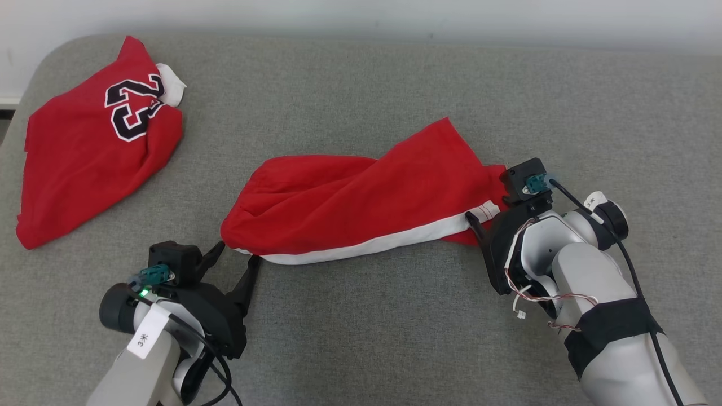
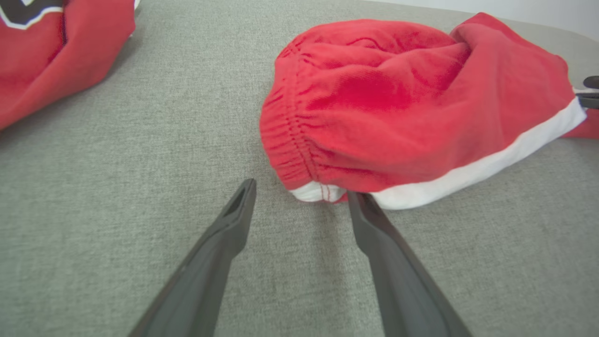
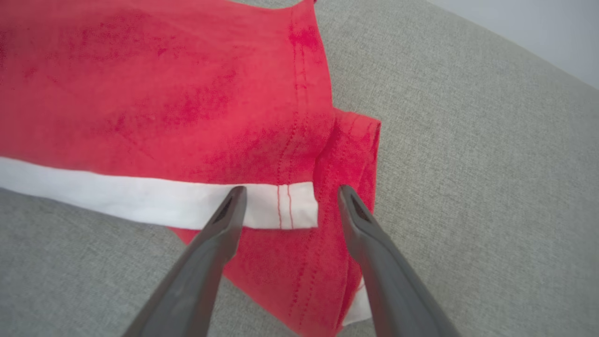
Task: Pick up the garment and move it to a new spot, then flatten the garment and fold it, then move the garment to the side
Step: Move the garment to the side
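**Both grippers spread at the ends of the twisted shorts**

Nearest the front edge of the surface (image 1: 395, 338), the left gripper (image 2: 302, 187) has its jaws apart at the waistband corner. The right gripper (image 3: 291, 188) has its jaws apart over the striped leg hem. The red shorts (image 1: 361, 203) lie twisted across the middle. A pinch that catches only one layer could slip or drag them crooked. A red jersey (image 1: 96, 152) sits at the far left corner.

Shorts (image 3: 140, 93) and jersey (image 2: 47, 56) fully in frame
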Motion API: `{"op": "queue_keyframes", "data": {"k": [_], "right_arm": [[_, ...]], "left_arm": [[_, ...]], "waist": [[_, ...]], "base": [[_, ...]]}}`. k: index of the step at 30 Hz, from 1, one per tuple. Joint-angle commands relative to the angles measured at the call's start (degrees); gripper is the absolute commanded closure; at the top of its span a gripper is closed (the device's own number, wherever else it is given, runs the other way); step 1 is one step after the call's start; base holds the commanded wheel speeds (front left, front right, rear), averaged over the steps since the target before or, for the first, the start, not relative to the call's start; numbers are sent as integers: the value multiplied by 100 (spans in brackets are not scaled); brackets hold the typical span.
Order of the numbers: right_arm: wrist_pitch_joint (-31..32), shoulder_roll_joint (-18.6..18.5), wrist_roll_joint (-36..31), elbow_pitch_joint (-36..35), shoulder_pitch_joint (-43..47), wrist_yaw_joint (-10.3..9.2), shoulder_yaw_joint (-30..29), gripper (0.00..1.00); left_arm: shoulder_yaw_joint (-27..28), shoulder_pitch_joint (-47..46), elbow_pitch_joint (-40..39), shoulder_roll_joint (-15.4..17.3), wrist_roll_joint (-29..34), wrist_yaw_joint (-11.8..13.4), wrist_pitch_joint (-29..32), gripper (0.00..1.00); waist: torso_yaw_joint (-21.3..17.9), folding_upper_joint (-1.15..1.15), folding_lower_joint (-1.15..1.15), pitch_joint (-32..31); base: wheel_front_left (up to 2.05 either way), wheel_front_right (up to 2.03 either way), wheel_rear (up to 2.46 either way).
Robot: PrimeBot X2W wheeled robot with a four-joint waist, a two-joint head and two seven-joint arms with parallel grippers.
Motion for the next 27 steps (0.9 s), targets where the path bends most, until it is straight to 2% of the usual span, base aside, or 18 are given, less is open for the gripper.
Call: {"op": "queue_keyframes", "data": {"k": [1,6,7,8,9,10,11,12,13,14,27], "right_arm": [[-22,-21,59,38,-40,-2,11,0],[-123,-22,45,233,-135,-2,2,1],[-130,-22,61,268,-148,-2,-2,14],[-139,-22,62,296,-162,-2,-3,17],[-160,-23,62,319,-174,-2,-3,19],[-182,-23,70,338,-188,-2,4,41],[-201,-23,75,352,-200,-2,17,52],[-220,-23,74,366,-212,-3,31,67],[-247,-25,64,382,-220,-4,44,91],[-258,-26,61,399,-224,-5,60,100],[-475,-32,42,436,-207,-5,105,100]], "left_arm": [[-30,-77,8,59,-55,13,-57,0],[-322,-226,28,140,-287,13,-176,0],[-369,-250,39,162,-309,14,-203,3],[-413,-279,51,181,-345,14,-215,10],[-451,-305,63,189,-388,14,-231,27],[-483,-328,74,195,-419,14,-254,51],[-516,-349,90,203,-443,14,-270,58],[-551,-369,101,211,-474,15,-301,95],[-586,-386,114,222,-506,15,-315,100],[-614,-405,128,233,-534,15,-342,100],[-750,-559,279,249,-706,14,-521,100]], "waist": [[33,-1,0,51],[51,-1,0,140],[52,-1,0,156],[55,-1,0,170],[57,-1,0,180],[60,-1,0,190],[62,-1,0,198],[63,-1,0,204],[64,-1,0,207],[63,-1,0,207],[34,-1,0,-21]], "base": [[0,0,0],[0,0,0],[0,0,0],[0,0,0],[0,0,0],[0,0,0],[0,0,0],[0,0,0],[0,0,0],[0,0,0],[0,0,0]]}}
